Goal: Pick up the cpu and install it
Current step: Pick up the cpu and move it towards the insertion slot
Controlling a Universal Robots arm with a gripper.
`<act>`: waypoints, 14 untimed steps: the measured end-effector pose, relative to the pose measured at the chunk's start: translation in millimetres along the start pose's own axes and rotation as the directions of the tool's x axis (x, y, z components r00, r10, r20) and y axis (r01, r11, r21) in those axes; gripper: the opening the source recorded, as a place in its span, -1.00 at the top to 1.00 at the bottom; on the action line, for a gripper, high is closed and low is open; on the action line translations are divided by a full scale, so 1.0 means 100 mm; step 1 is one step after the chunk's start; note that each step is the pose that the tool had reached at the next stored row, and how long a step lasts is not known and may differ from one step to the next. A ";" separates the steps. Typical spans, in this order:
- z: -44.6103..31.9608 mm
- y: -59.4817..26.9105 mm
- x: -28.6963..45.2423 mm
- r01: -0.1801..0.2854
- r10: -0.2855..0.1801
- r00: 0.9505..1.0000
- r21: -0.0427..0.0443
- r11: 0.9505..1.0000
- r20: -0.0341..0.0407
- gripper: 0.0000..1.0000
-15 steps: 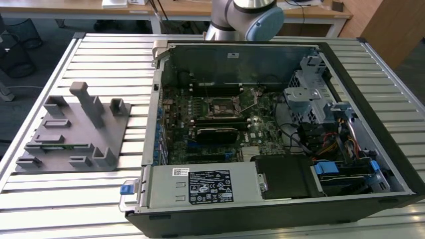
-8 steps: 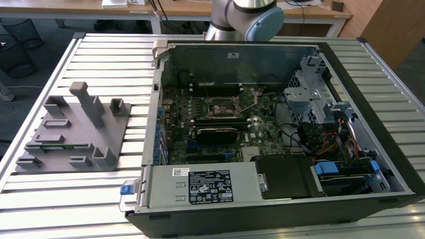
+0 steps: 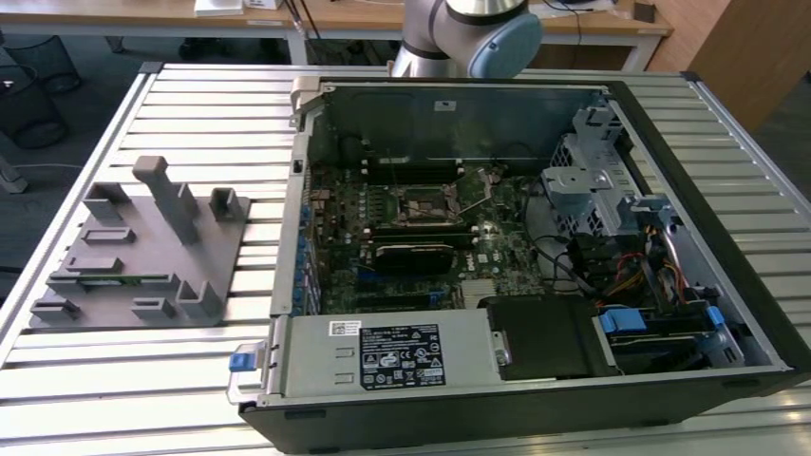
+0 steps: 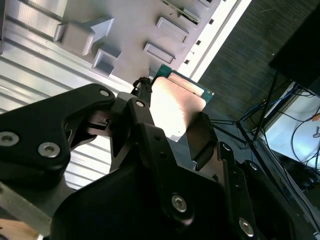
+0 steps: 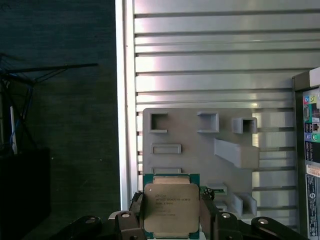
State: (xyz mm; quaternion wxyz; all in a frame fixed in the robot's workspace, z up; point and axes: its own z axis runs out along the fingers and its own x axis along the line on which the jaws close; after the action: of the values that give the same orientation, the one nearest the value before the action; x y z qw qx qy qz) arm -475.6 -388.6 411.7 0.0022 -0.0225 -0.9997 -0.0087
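Gripper [image 5: 171, 221] clamps the cpu [image 5: 171, 206] by two opposite edges, metal top facing the wrist. Directly beyond it lies the grey holder block [image 5: 190, 145] on the bench [image 5: 210, 60]; the computer case [image 5: 309, 135] stands off to one side.

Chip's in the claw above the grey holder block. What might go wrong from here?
The claw pinches the cpu by two opposite edges only, so it might slip or tilt on the way. The socket lies deep in the computer case, near cables and a metal cage, which the bulky claw might knock.
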 end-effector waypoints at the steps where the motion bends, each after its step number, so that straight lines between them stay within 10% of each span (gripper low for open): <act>1: 0.001 0.000 -0.008 0.000 0.000 1.000 0.000 1.000 0.000 -0.06; 14: 0.000 0.004 -0.102 0.000 0.000 1.000 0.000 1.000 0.000 -0.06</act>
State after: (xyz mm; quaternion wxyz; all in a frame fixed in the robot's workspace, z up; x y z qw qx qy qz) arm -465.4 -388.6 411.6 0.0021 -0.0225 -0.9997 -0.0087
